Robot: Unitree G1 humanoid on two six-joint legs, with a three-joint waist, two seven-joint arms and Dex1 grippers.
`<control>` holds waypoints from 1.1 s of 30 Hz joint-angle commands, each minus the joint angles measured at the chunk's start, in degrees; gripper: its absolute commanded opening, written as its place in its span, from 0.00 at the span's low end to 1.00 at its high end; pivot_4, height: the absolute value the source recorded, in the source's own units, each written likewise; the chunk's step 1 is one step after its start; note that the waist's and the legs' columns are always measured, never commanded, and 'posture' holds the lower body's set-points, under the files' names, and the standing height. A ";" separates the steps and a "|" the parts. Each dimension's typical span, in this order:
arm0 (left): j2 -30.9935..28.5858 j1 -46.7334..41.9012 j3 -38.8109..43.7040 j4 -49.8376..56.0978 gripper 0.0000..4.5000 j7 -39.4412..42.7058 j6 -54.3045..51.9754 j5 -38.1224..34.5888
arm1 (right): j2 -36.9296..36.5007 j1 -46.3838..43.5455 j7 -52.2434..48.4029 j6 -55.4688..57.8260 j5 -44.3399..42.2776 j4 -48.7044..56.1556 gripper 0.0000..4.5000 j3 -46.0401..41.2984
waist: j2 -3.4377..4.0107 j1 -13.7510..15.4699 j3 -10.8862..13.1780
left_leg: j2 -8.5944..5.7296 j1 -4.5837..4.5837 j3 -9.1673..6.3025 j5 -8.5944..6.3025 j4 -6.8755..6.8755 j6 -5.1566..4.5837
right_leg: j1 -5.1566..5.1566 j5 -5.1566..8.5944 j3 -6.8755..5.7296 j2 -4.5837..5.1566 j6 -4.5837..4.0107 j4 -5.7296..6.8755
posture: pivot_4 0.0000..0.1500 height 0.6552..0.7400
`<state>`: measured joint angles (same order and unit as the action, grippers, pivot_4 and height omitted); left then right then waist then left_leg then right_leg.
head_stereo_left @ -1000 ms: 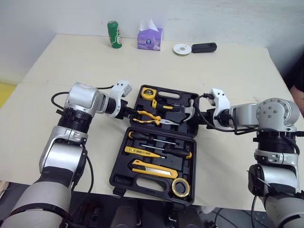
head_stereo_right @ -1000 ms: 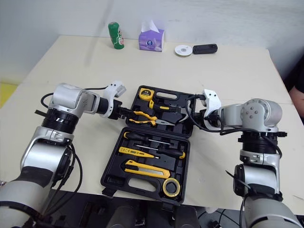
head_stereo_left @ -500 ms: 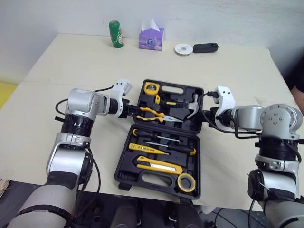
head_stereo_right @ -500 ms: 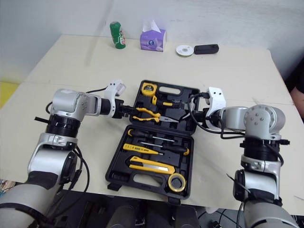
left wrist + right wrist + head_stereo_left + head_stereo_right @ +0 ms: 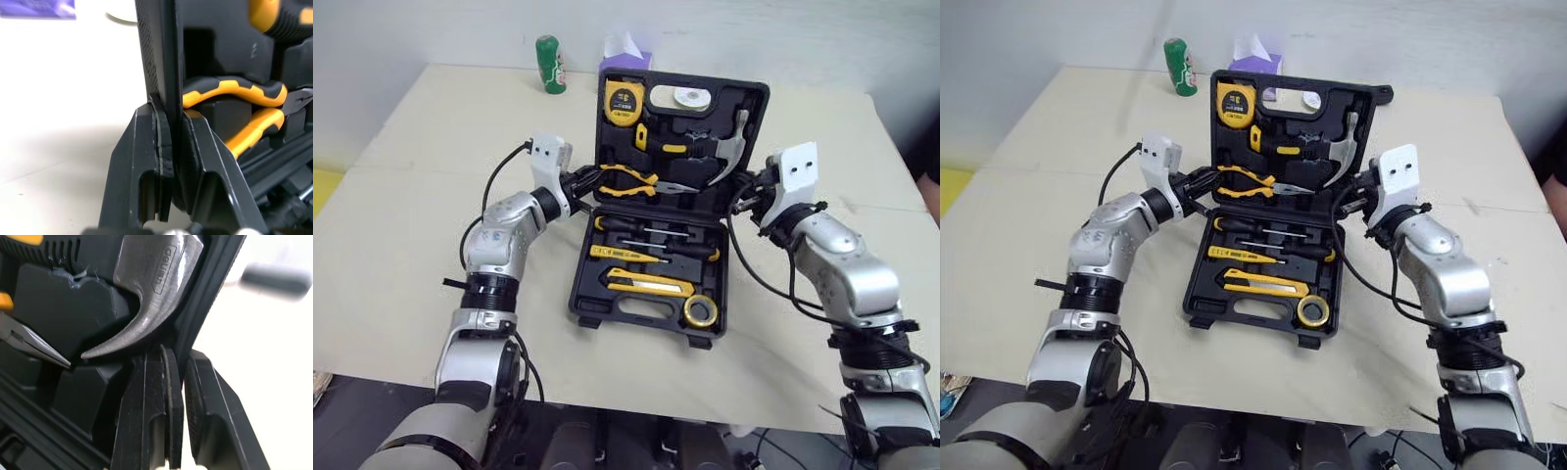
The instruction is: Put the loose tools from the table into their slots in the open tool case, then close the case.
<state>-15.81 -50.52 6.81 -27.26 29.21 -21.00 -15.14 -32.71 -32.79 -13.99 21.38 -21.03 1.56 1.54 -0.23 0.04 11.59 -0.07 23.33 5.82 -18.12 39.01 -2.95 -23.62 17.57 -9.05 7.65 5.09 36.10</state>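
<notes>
The black tool case (image 5: 592, 311) is sitting open with its base flat on the table; its lid (image 5: 751, 98) is standing tilted up, with the left gripper (image 5: 576, 184) and right gripper (image 5: 744, 201) pinching its side edges; a yellow tape measure (image 5: 620, 101), hammer (image 5: 729, 157) and pliers (image 5: 631, 179) are sitting in the lid; screwdrivers (image 5: 651, 235), a yellow utility knife (image 5: 646, 285) and a tape roll (image 5: 700, 311) are lying in the base.

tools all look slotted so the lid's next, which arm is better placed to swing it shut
Neither clearly: the left gripper clamps the lid at its left edge, the right gripper at its right edge, both low near the hinge. Probably both together, to keep it from twisting.
</notes>
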 commanded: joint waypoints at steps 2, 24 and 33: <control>-2.41 2.64 4.23 -2.10 0.02 -6.32 23.67 4.42 | -4.32 6.16 3.86 -35.75 23.95 -15.16 0.00 5.48 | 0.00 -0.12 0.00 | -0.04 -0.06 0.06 0.02 -0.01 -0.05 | 0.04 -0.04 -0.03 0.03 0.07 -0.04 | 1.00 1.00; -10.10 18.77 0.66 -1.10 0.61 0.34 42.82 5.86 | -9.65 13.76 16.20 -66.41 45.32 -33.65 0.39 12.54 | -0.21 -1.55 -0.13 | 0.11 -1.16 -0.20 0.06 -0.06 -0.10 | 1.38 -0.14 0.01 0.26 0.05 -0.29 | 1.00 1.00; -20.94 26.90 4.35 7.92 1.00 11.93 22.53 -2.02 | -18.03 25.99 3.91 -66.34 33.77 -24.37 0.99 4.17 | -0.21 -0.62 -0.14 | 0.09 -1.74 -0.54 -0.12 -0.10 -0.04 | 2.18 -0.13 -0.03 0.38 0.05 -0.58 | 1.00 1.00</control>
<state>-35.83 -23.66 10.77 -22.31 38.73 3.25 -15.60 -49.28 -8.55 -7.71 -45.97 14.21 -23.54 7.37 -0.44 -0.58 11.45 0.00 21.53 5.30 -18.28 38.90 -3.02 -21.41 17.44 -9.05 8.07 5.14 35.52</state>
